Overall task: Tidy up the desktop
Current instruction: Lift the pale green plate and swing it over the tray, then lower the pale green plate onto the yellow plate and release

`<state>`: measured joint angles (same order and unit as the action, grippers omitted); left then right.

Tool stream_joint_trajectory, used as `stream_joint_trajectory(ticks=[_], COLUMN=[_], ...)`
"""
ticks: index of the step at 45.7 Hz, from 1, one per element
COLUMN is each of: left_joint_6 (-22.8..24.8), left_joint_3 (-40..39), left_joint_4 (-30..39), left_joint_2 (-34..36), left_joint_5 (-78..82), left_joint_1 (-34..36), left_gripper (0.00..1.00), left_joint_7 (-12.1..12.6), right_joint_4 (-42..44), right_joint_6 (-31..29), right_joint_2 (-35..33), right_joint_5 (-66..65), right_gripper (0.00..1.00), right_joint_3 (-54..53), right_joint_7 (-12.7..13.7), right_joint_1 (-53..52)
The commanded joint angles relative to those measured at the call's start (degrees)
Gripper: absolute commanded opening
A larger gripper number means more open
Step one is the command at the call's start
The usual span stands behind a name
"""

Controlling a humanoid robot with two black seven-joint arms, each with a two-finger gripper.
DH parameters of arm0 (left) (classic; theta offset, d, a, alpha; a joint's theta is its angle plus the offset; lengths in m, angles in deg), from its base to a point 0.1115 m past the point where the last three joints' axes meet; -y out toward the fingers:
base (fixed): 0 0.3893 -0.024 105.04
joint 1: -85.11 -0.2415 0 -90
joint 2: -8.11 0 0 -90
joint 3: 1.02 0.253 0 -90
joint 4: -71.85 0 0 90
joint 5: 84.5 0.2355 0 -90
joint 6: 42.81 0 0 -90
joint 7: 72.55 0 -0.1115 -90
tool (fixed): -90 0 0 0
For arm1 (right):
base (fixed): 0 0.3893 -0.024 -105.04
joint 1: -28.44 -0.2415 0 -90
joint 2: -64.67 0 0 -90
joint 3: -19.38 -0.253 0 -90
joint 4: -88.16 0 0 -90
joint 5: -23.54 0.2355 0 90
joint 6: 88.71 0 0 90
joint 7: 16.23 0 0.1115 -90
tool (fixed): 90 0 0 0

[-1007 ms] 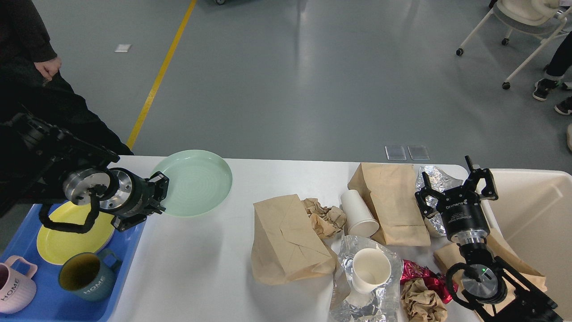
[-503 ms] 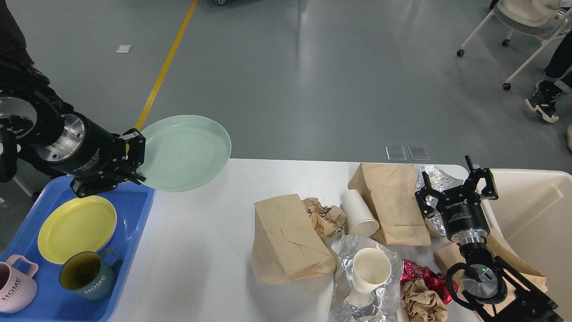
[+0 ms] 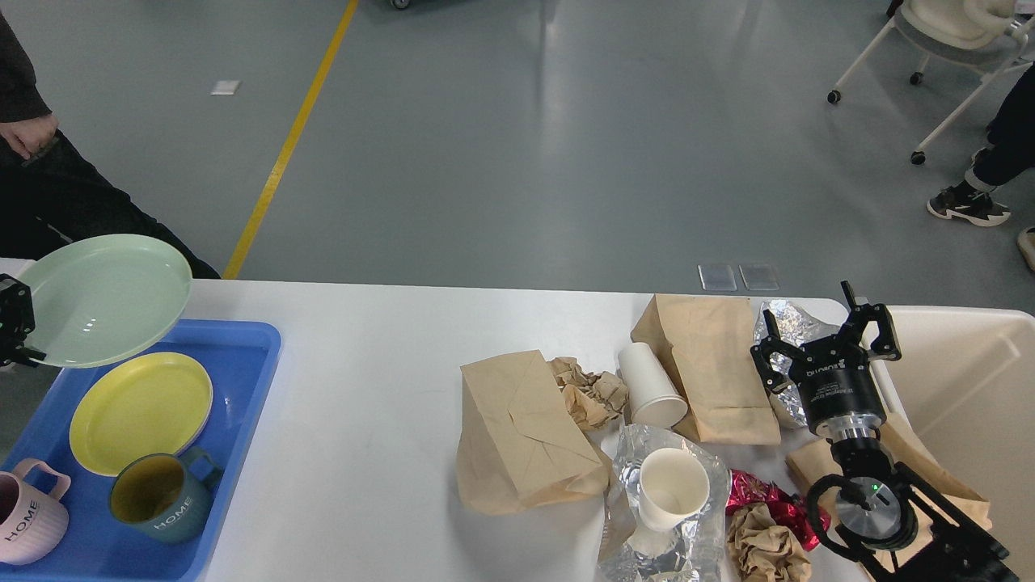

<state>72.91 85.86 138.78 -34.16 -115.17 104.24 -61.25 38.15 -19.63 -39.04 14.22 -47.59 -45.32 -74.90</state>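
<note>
A white table (image 3: 364,453) with rounded corners fills the lower view, set on a grey floor crossed by a yellow line (image 3: 287,145). A blue tray (image 3: 251,356) at its left end carries a yellow plate (image 3: 141,412) and two mugs, a teal mug (image 3: 158,508) and a pink mug (image 3: 28,521), each lettered "HOME". A green plate (image 3: 101,297) is pinched at its edge by the left end effector (image 3: 14,331). The right end effector (image 3: 825,343) is spread above paper bags (image 3: 711,372).

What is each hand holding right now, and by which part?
The left hand grips the pale green plate by its left rim, holding it above the blue tray. The right hand is open and holds nothing.
</note>
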Motion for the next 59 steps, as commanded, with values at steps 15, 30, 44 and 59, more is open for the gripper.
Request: stream_joint_trajectory(ticks=[15, 30, 44, 59], left_joint_6=[-3.4, -8.0, -8.2, -10.2], left_joint_3=[-34.4, -38.0, -38.8, -39.0], left_joint_4=[-23.1, -29.7, -29.7, -29.7], left_joint_2=[1.0, -4.8, -7.0, -6.9], left_joint_5=[8.3, 8.5, 8.5, 8.5], left_joint_1=[-38.5, -45.4, -48.2, -48.3], left_gripper=[0.00, 0.00, 0.01, 0.52], left_joint_7=[4.4, 3.5, 3.4, 3.3], right_joint_4=[0.2, 0.2, 0.2, 0.3], right_joint_6=[0.1, 0.1, 0.1, 0.1], right_joint_2=[0.1, 0.1, 0.1, 0.1], right_joint_5=[0.0, 0.0, 0.0, 0.0], right_gripper=[1.00, 1.00, 1.00, 1.00], right_joint_3=[-0.1, -0.1, -0.1, -0.1], right_joint_7=[0.0, 0.0, 0.1, 0.0], right_joint_1=[-0.1, -0.1, -0.1, -0.1])
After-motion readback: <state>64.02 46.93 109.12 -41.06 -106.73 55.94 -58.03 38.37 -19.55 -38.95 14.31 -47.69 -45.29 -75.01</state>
